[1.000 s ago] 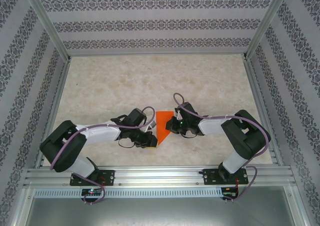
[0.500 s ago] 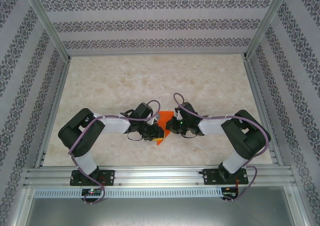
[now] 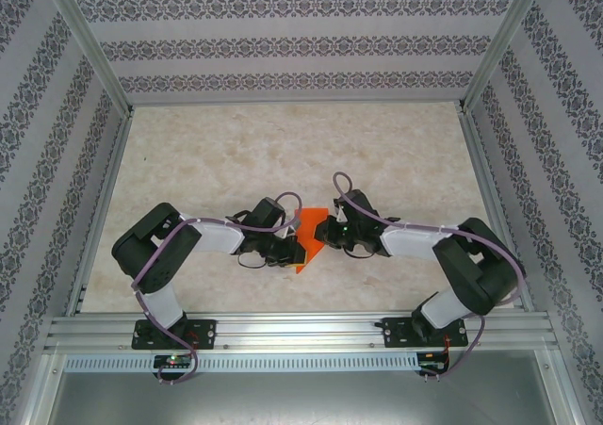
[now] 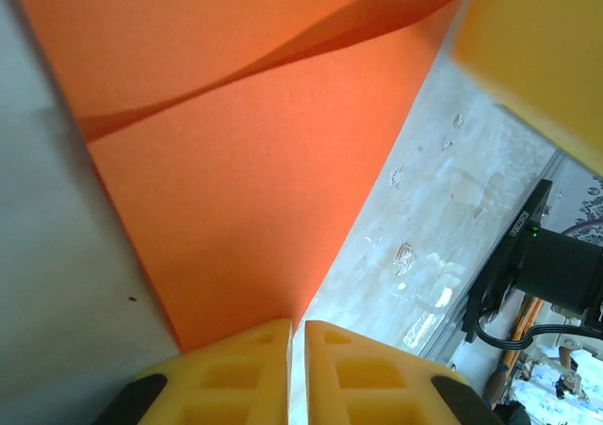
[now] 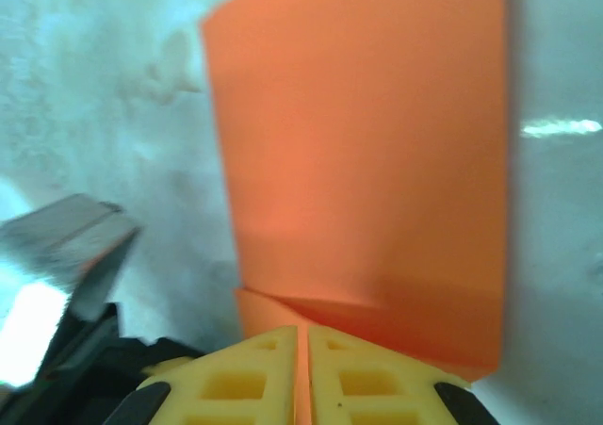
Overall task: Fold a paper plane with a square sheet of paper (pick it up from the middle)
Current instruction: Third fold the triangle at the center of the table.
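One orange sheet [image 3: 307,229] — two grippers [image 4: 296,335] [image 5: 302,345]

Walls [image 3: 301,43] papered in dark floral bands enclose a pale, seemingly marbled tabletop [image 3: 207,152] framed by aluminium rails [image 3: 301,326].

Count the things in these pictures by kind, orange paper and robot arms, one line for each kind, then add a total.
Orange paper: 1
Robot arms: 2, the left arm and the right arm
Total: 3
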Robot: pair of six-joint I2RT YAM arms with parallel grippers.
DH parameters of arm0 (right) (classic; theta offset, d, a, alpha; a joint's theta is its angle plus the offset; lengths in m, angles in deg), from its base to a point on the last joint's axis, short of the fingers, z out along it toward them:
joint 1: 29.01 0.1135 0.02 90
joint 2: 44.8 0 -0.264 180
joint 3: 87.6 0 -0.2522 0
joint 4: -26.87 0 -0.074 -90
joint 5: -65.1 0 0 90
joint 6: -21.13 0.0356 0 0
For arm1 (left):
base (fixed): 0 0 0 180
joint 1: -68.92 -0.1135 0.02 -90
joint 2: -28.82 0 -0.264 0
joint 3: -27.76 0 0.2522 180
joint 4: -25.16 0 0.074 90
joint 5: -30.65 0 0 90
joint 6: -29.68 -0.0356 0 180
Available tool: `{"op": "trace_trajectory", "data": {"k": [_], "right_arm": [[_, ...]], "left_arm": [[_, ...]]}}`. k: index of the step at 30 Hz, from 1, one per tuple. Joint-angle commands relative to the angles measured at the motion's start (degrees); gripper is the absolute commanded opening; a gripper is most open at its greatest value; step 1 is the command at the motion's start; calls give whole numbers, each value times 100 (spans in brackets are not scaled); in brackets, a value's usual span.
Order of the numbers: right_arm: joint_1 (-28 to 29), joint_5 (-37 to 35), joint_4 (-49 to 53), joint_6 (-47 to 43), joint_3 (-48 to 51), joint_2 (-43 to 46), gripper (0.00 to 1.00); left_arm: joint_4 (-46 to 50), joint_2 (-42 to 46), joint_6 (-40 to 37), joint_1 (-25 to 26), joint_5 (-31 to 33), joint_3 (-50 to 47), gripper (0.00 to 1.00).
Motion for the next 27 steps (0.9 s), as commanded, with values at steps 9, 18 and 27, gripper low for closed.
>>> {"op": "trace_trajectory", "data": {"k": [9, 18, 27], "right_arm": [[637, -168, -374, 360, 221, -16, 7], [783, -358, -607, 484, 203, -791, 5], [495, -519, -607, 468, 441, -794, 6]], "left_arm": [[958, -243, -260, -23, 384, -178, 12], [1057, -313, -354, -23, 499, -230, 11], [1175, -322, -427, -23, 742, -313, 9]]}}
